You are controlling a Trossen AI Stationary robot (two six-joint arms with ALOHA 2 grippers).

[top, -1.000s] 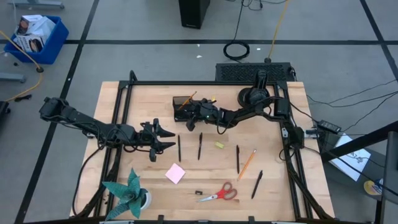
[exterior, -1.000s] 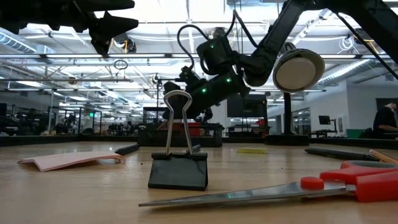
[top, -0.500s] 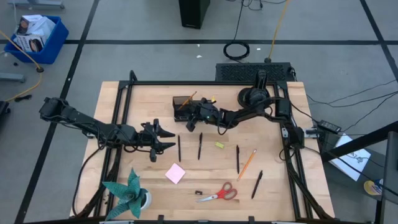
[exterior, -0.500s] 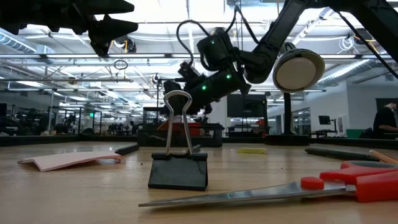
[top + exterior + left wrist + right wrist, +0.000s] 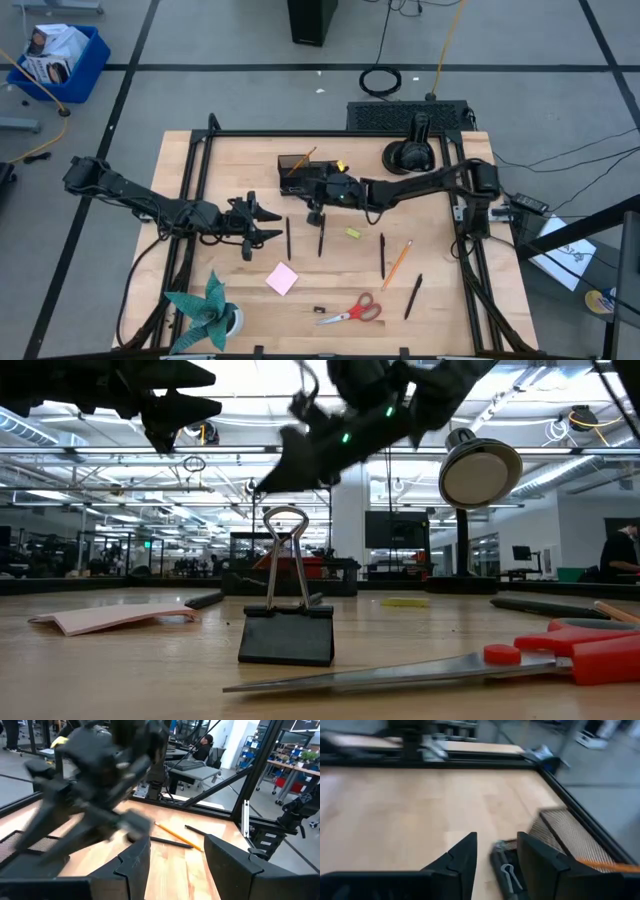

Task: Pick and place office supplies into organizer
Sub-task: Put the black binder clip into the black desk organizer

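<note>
The black mesh organizer (image 5: 297,169) stands at the table's far middle with an orange pencil (image 5: 303,157) leaning in it. My right gripper (image 5: 313,211) hovers open just on its near side, holding nothing. In the right wrist view a black binder clip (image 5: 507,871) lies in a low dark strip beside the organizer's mesh wall (image 5: 565,837). My left gripper (image 5: 268,223) waits open, raised, left of centre. Black pens (image 5: 288,238) (image 5: 321,234) (image 5: 382,255), an orange pencil (image 5: 398,263), a pink sticky pad (image 5: 282,279), red scissors (image 5: 355,309) and a yellow bit (image 5: 352,233) lie on the table.
A second binder clip (image 5: 286,610) stands upright near the front edge beside the scissors (image 5: 560,655). A teal paper plant (image 5: 208,310) sits at the near left corner. A round black stand with a post (image 5: 408,152) is at the far right. One more pen (image 5: 413,296) lies near right.
My right gripper has risen from beside the organizer and drawn a little toward the table's near edge, rolling its wrist as it went; it shows blurred and higher in the low view. The left arm has kept still.
</note>
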